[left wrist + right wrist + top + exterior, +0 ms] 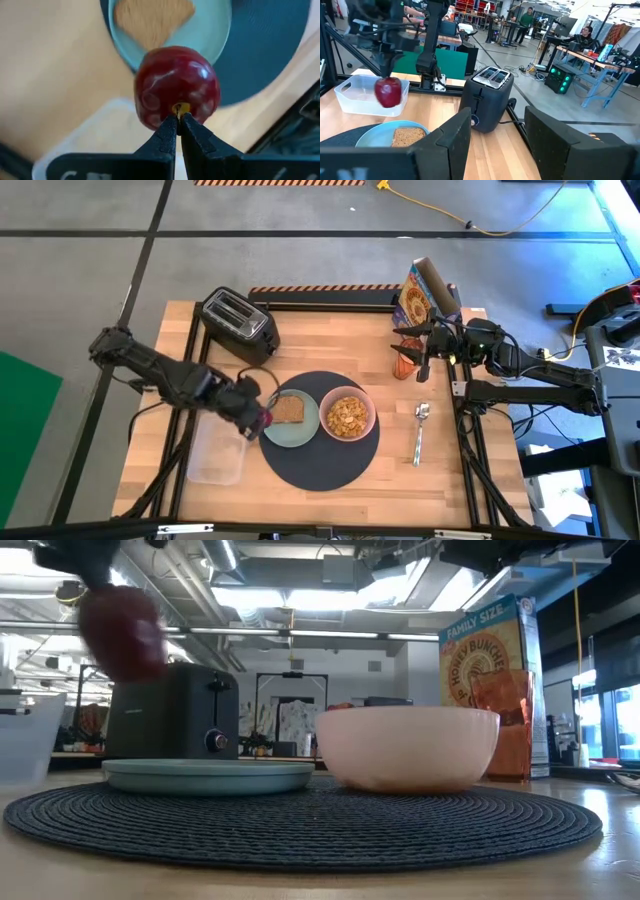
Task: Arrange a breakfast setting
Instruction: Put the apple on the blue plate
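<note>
A round dark grey mat (322, 462) holds a pale green plate (283, 432) with a toast slice (289, 409) and a pink bowl (347, 416) of cereal. My left gripper (254, 418) is shut on a small red fruit (177, 90), held above the plate's left rim. The fruit also shows in the low view (121, 630) and the right wrist view (387, 92). An orange cup (404, 363) stands at the far right, and a metal spoon (420, 430) lies to the right of the mat. My right gripper (505, 145) is open and empty beside the cup. My left gripper pinches the fruit's stem (180, 107) at the top of the fruit between its two fingertips (167, 132). The fingers come from above, pointing down. The fruit hangs below them, lifted clear, over the gap between the plate and the clear tub.
A black toaster (238, 323) stands at the far left. A clear plastic tub (215, 450) lies left of the mat, under my left arm. A cereal box (424, 293) stands behind the cup. Bare wood shows at the near right.
</note>
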